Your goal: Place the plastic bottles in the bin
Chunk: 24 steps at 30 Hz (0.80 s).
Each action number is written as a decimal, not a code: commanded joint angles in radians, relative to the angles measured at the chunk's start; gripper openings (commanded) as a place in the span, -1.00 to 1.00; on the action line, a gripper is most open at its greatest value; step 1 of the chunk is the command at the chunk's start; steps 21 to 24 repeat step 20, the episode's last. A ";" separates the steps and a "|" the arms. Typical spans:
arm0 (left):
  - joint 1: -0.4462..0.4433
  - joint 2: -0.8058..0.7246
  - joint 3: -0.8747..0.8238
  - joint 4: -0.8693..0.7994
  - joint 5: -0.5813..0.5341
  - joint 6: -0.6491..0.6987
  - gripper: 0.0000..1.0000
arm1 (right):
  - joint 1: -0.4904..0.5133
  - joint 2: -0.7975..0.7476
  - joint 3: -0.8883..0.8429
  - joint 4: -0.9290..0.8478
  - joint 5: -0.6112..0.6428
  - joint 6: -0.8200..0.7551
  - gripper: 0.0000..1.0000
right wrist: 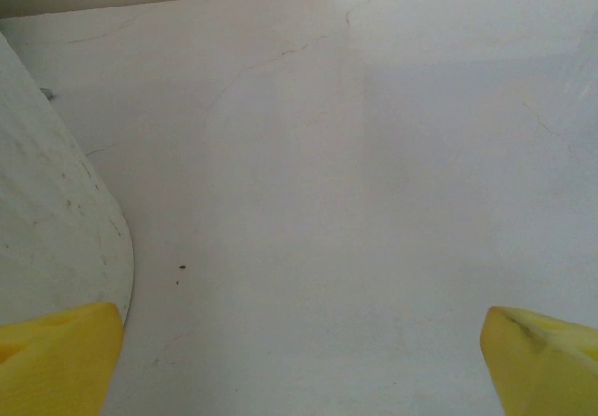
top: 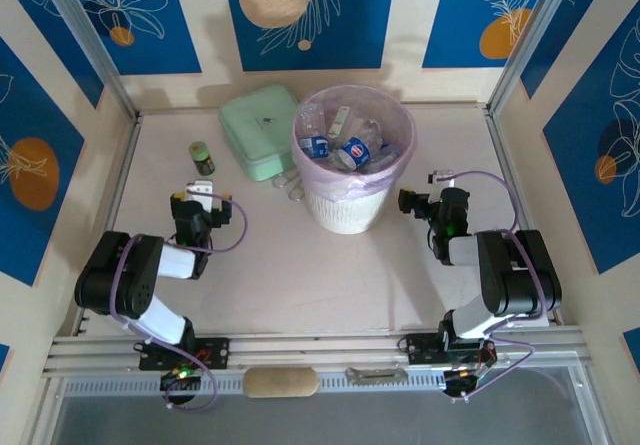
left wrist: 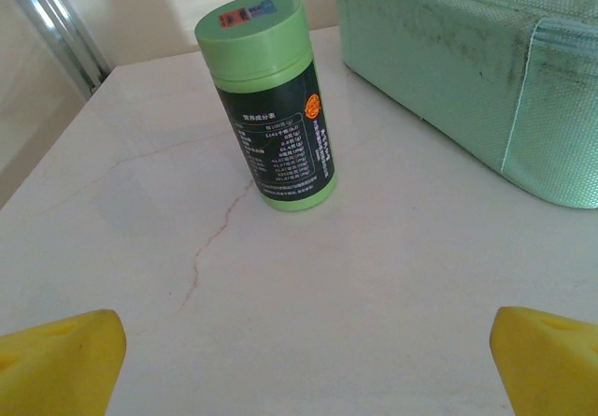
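Note:
The bin point(top: 340, 210), a round white wastebasket with a pink liner, stands at the table's middle back and holds several plastic bottles point(top: 352, 150) with blue labels. Something clear like a bottle point(top: 291, 181) lies on the table against the bin's left side, beside the mint box. My left gripper point(top: 205, 197) is open just in front of the dark jar, with nothing between its yellow fingertips point(left wrist: 61, 360). My right gripper point(top: 442, 180) is open to the right of the bin. In the right wrist view the bin's white wall point(right wrist: 47, 220) is at the left, and bare table lies between the fingertips point(right wrist: 547, 360).
A short dark jar with a green lid point(left wrist: 276, 107) stands upright ahead of the left gripper point(left wrist: 308, 369). A flat mint-green box point(left wrist: 476, 61) lies to its right, touching the bin's left side point(top: 262, 130). Walls close the table on three sides.

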 commanded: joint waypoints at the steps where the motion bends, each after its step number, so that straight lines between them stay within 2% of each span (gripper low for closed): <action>1: 0.005 0.006 0.023 0.000 0.027 -0.019 0.99 | -0.002 -0.001 0.018 0.027 -0.010 0.008 0.98; 24: 0.008 0.008 0.026 -0.003 0.024 -0.022 0.99 | -0.002 0.001 0.019 0.026 -0.010 0.008 0.98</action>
